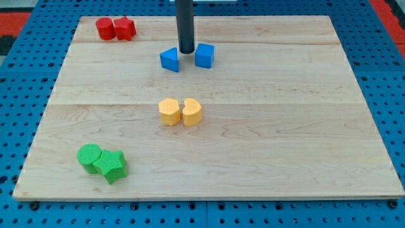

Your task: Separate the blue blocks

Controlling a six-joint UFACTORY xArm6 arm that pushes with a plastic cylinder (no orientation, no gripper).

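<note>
Blue blocks, two in number, lie near the view's top, slightly left of centre, on the table (285,126). No pincer is fitted to this arm, so no jaw state applies; the arm ends in a dark rod (185,22).

Table: a light wooden board made of horizontal planks. It rests on a blue perforated base (386,95) that shows on all sides of it.

Rod: it enters from the view's top edge and stands upright. My tip (186,51) sits in the gap between the two blue blocks, toward the far side of that gap. Contact with either block cannot be confirmed.

Blue pair: the blue triangular block (169,59) is to the view's left of my tip. The blue cube (204,56) is to the view's right. The two blocks are apart, with the rod between them.

Green pair: a green cylinder (90,157) and a green star-like block (112,166) lie touching near the view's bottom left corner.

Yellow pair: a yellow block (169,111), with a shape that is hard to make out, and a yellow heart-like block (192,111) lie side by side near the centre. They are touching or nearly so.

Red pair: a red cylinder (104,28) and a red star-like block (124,28) lie touching near the view's top left corner.
</note>
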